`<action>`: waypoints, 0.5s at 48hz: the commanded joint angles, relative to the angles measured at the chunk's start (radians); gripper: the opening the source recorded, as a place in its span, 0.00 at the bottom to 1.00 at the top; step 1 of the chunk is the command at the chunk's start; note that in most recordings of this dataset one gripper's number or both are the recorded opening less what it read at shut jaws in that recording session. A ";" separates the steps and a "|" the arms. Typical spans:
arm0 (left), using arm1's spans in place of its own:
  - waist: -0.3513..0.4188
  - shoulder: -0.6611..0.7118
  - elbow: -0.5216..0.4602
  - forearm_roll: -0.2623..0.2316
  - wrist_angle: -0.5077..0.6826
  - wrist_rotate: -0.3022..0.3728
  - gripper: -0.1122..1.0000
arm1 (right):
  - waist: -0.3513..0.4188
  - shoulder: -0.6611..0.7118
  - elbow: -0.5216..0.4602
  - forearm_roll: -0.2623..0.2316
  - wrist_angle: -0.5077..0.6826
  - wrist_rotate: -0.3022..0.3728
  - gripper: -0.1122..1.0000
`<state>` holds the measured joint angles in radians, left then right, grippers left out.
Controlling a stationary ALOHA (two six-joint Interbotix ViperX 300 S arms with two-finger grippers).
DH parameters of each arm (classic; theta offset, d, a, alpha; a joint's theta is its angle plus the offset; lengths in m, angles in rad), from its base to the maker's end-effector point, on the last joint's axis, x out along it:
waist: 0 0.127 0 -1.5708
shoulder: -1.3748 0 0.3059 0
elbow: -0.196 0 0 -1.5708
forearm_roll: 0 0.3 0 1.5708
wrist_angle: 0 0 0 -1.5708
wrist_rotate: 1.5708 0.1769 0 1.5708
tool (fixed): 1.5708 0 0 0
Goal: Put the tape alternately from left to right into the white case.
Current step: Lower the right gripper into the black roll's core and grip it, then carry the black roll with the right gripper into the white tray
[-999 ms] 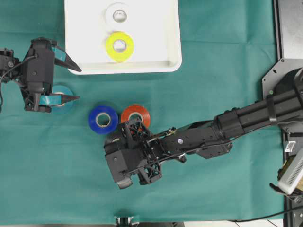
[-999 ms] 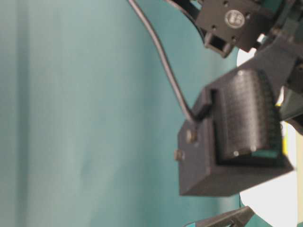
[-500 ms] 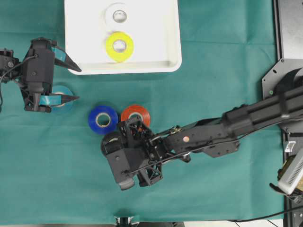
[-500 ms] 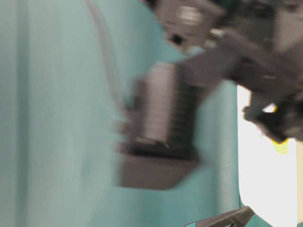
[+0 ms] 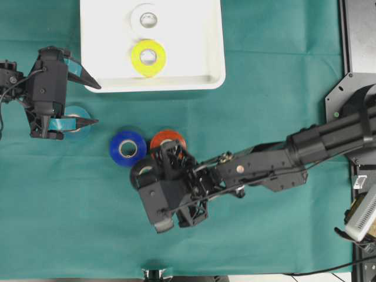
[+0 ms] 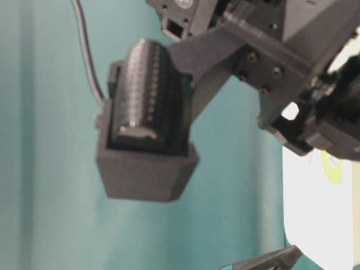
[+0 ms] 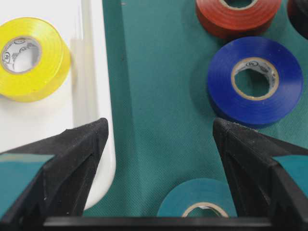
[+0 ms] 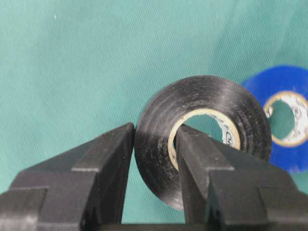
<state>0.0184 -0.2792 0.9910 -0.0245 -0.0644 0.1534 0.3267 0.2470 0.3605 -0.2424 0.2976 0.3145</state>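
In the right wrist view the right gripper (image 8: 155, 159) pinched the black roll (image 8: 204, 137) through its wall — one of its fingers (image 8: 103, 166) pressed on the outer face, the other sat inside the pale core — and the roll stood tilted above the green surface (image 8: 72, 57), with the blue roll (image 8: 288, 115) lying flat just behind it. From overhead, that gripper (image 5: 154, 176) sat close to the near edge of the surface, its arm reaching in from the right, with the blue roll (image 5: 128, 148) and the orange-red roll (image 5: 168, 140) flat just beyond it. The left gripper (image 5: 88, 104) hovered at the left side with its fingers (image 5: 82, 122) spread wide, gripping nothing; the teal roll (image 5: 79, 123) lay flat beneath its nearer finger. In the left wrist view the teal roll (image 7: 197, 204) lay low between the open fingers, near the rim of the white case (image 7: 103, 86). Farthest back, the white case (image 5: 194, 53) held two rolls — the yellow roll (image 5: 148, 57) toward its near rim and the white roll (image 5: 145, 20) behind it, both flat and apart.
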 commanded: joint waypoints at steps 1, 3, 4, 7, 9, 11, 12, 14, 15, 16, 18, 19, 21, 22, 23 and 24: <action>-0.002 -0.015 -0.008 -0.002 -0.005 -0.003 0.99 | -0.025 -0.064 0.003 -0.006 0.009 0.002 0.12; -0.002 -0.015 -0.008 -0.002 -0.005 -0.002 0.99 | -0.034 -0.074 0.012 -0.005 0.011 0.002 0.12; -0.002 -0.015 -0.008 -0.002 -0.005 -0.003 0.99 | -0.038 -0.080 0.018 -0.006 0.009 0.002 0.12; -0.002 -0.015 -0.008 -0.002 -0.005 -0.003 0.99 | -0.057 -0.101 0.038 -0.008 0.011 0.002 0.12; -0.002 -0.015 -0.008 -0.002 -0.005 -0.003 0.99 | -0.069 -0.112 0.051 -0.011 0.009 0.002 0.12; -0.003 -0.015 -0.008 -0.002 -0.005 -0.003 0.99 | -0.081 -0.124 0.063 -0.015 0.009 0.002 0.12; -0.002 -0.015 -0.008 -0.002 -0.005 -0.003 0.99 | -0.087 -0.130 0.071 -0.020 0.009 0.002 0.12; -0.002 -0.015 -0.008 -0.003 -0.005 -0.003 0.99 | -0.101 -0.144 0.084 -0.026 0.009 0.002 0.12; -0.002 -0.015 -0.008 -0.002 -0.005 -0.003 0.99 | -0.107 -0.150 0.091 -0.028 0.008 0.002 0.12; -0.002 -0.015 -0.008 -0.002 -0.005 -0.003 0.99 | -0.117 -0.156 0.097 -0.029 0.006 0.002 0.12; -0.002 -0.017 -0.008 -0.002 -0.005 -0.003 0.99 | -0.132 -0.170 0.109 -0.032 0.006 0.002 0.12; -0.002 -0.015 -0.008 -0.002 -0.005 -0.003 0.99 | -0.140 -0.176 0.115 -0.034 0.005 0.002 0.12; -0.002 -0.015 -0.008 -0.002 -0.005 -0.003 0.99 | -0.155 -0.189 0.126 -0.038 0.002 0.002 0.12; -0.002 -0.015 -0.008 -0.002 -0.005 -0.003 0.99 | -0.164 -0.195 0.132 -0.040 0.000 0.002 0.12; -0.003 -0.015 -0.008 -0.002 -0.005 -0.003 0.99 | -0.172 -0.199 0.138 -0.041 -0.002 0.002 0.12; -0.002 -0.015 -0.008 -0.002 -0.005 -0.003 0.99 | -0.181 -0.204 0.143 -0.043 -0.005 0.002 0.12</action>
<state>0.0169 -0.2792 0.9910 -0.0245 -0.0644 0.1519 0.1733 0.0951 0.5001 -0.2777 0.3068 0.3145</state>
